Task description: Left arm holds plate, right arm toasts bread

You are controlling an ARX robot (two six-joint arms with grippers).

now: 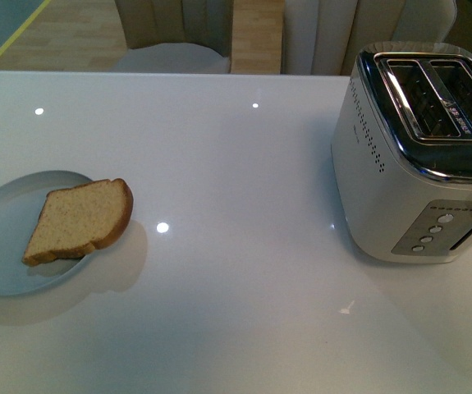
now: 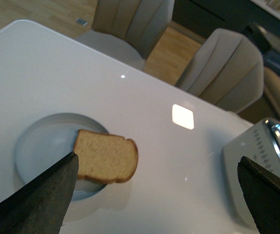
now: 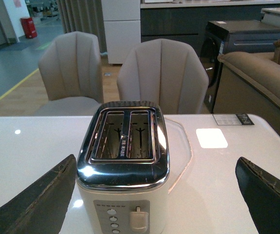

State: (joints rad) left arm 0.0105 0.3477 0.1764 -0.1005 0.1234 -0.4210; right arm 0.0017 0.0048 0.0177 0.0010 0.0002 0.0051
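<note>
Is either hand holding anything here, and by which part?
Nothing is held. The left hand is open and empty; the bread lies on the plate. The right hand is open too, facing the toaster.

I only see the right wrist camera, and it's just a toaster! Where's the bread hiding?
Observer: The bread lies on the plate, on the left side of the table, one end sticking out past the rim.
Operator: Is the left pincer holding the plate?
Observer: No. The left pincer is open, holding nothing.
Operator: Is the bread close to my toaster?
Observer: No. The toaster stands at the table's right side, bare tabletop between it and the plate.
</note>
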